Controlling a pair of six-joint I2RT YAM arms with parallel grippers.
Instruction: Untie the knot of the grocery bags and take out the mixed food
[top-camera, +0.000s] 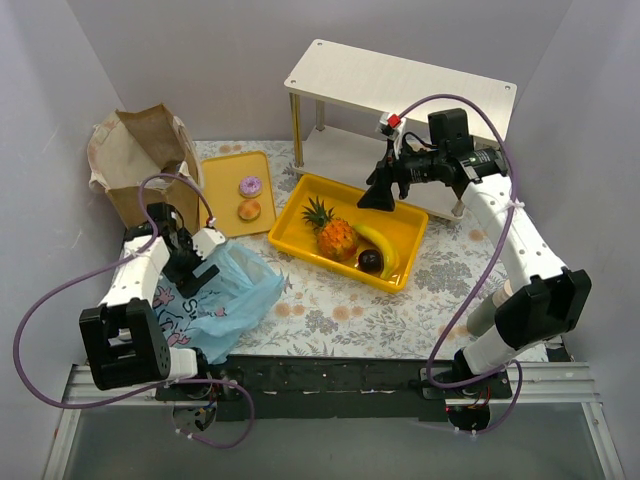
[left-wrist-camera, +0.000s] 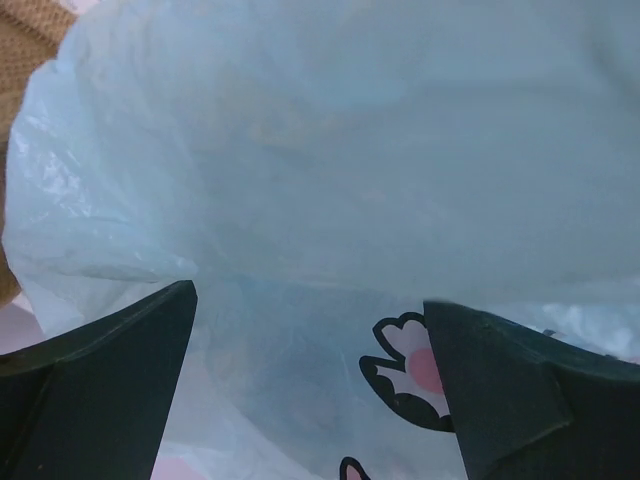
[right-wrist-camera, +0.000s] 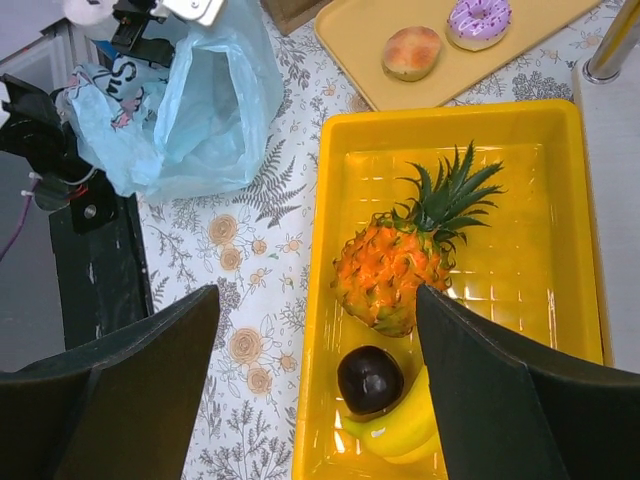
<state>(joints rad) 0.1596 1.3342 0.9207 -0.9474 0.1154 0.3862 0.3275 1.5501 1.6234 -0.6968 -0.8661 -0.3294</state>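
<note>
Left hand: fingers spread wide and set low over the light-blue plastic bag. The film fills the gap between them, but nothing looks pinched.
Plastic bag: slumped on the floral tabletop at the near left, beside the left arm. Its mouth gapes toward the trays and no knot shows.
Brown paper bag: upright at the far left, mouth open, contents hidden.
Right hand: wide open and empty, hanging above the deep yellow tray, probably so that food can be dropped there.
Deep tray: holds a small pineapple, a dark round fruit and a banana. The fruit and banana touch.
Flat yellow tray: lies between the paper bag and the deep tray. It carries a pink-iced doughnut and a round bread bun.
Stage, as I judge it: several items are already out, and the left hand is placed to reach into or lift the plastic bag.
Risk: the thin film may bunch up or slip.
</note>
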